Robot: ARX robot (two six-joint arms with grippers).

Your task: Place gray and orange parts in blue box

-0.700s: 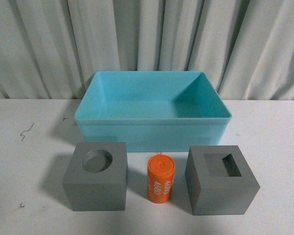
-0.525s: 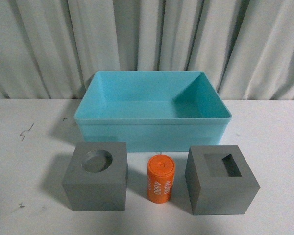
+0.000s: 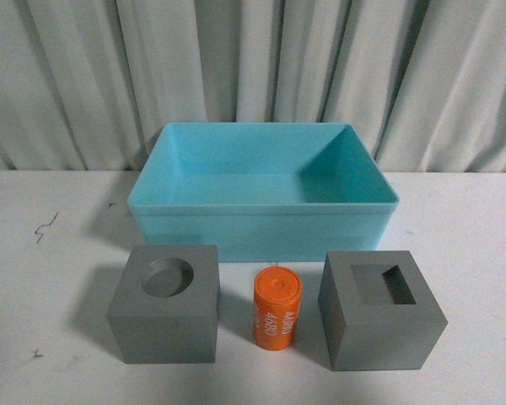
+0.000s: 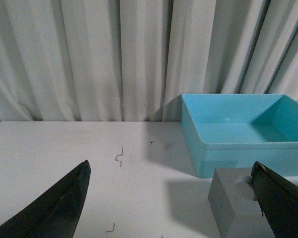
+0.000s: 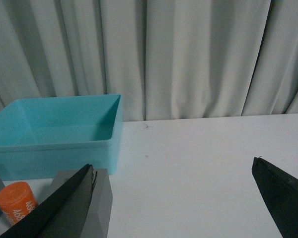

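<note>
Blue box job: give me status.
Left gripper, right gripper open, empty. Round-recess cube, rectangular-recess cube, orange cylinder on table, outside empty blue box. Nothing in the way.

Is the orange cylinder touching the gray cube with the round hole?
Apart. The front view shows bare white table between the orange cylinder and that cube.

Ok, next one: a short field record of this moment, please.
blue box: empty, behind the parts
round-recess cube: on table, before box
orange cylinder: upright, between the cubes
rectangular-recess cube: on table, before box
left gripper: open, empty
right gripper: open, empty
progress: nothing boxed yet
</note>
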